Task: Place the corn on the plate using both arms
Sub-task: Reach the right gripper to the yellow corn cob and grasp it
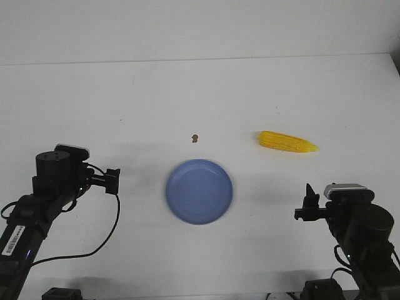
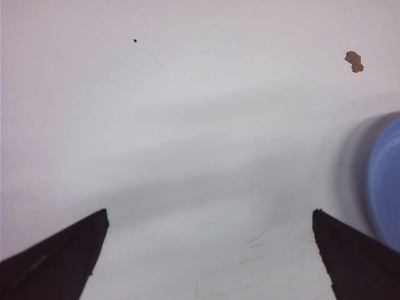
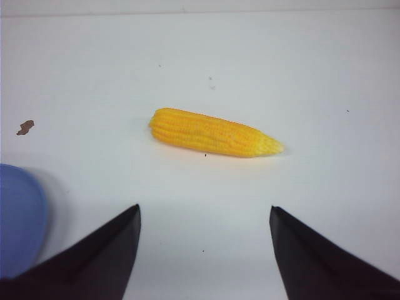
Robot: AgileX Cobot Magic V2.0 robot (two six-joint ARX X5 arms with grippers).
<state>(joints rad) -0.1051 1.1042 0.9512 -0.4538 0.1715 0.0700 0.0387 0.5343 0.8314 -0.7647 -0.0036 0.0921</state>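
Two black pincers wait well above the near side of the white desk [image 1: 200, 87], and both hold nothing. The right pincer [image 3: 205, 250] is spread wide, with its two pointed fingers far apart. The left pincer [image 2: 209, 250] is spread wide too.

Past the right pincer lies the bright yellow corn cob [image 3: 212, 132], flat on the desk, with its pointy tip aimed to the robot's right. It is well apart from the round, shallow, periwinkle-blue plate [image 1: 199, 191], which sits empty between the two arms. A tiny brown speck [image 1: 195, 137] lies beyond the plate.

I think the step now is to reach for the corn. The right arm is nearer, so it should go first. It would do well to come down over the thick middle of the cob and squeeze across it, not along it, so it does not roll away.

In both wrist views the plate is cut off at the edge, and only the finger ends show. In the front view the pincers look very small.
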